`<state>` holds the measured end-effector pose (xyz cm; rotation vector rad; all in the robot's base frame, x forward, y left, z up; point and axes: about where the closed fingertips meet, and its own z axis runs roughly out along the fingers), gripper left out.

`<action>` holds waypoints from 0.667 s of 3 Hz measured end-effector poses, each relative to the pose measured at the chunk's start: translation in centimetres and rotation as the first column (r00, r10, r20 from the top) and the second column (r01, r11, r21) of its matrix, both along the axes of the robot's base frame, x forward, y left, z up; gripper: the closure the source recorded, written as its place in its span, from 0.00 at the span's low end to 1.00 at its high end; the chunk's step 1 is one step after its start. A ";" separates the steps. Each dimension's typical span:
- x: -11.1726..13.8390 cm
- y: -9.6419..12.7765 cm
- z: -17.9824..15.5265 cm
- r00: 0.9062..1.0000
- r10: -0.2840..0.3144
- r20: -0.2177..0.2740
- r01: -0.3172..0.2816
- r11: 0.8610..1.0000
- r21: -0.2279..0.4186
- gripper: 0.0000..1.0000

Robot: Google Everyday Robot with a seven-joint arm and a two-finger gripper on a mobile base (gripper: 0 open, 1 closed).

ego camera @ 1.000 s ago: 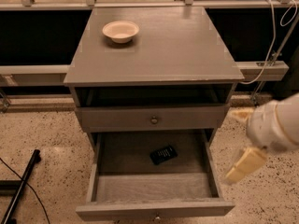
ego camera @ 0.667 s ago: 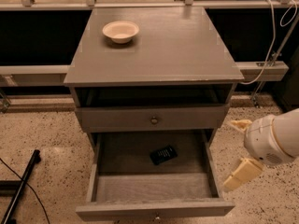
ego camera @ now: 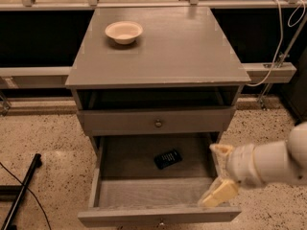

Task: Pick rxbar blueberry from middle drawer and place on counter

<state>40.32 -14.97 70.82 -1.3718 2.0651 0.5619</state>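
small dark blue-black rxbar blueberry (ego camera: 168, 158) flat on the floor of the open grey wooden middle drawer (ego camera: 129, 193), long axis 8 to 2 o'clock. cream two-finger gripper (ego camera: 218, 172) over the drawer's right wall, jaws spread wide and empty; bar near, at its 10 o'clock.

Light: soft, overhead; faint sheen across the counter (ego camera: 163, 47).
Shadow: dark recess (ego camera: 153, 98) directly beneath the counter.
Gripper (ego camera: 221, 172): pale and bright, jaws apart, below the counter's front right corner.
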 end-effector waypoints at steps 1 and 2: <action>-0.4 2.6 -9.0 0.998 -0.069 0.013 0.066 0.980 0.188 0.00; 1.4 0.0 -9.9 0.988 -0.108 0.113 0.078 0.966 0.245 0.00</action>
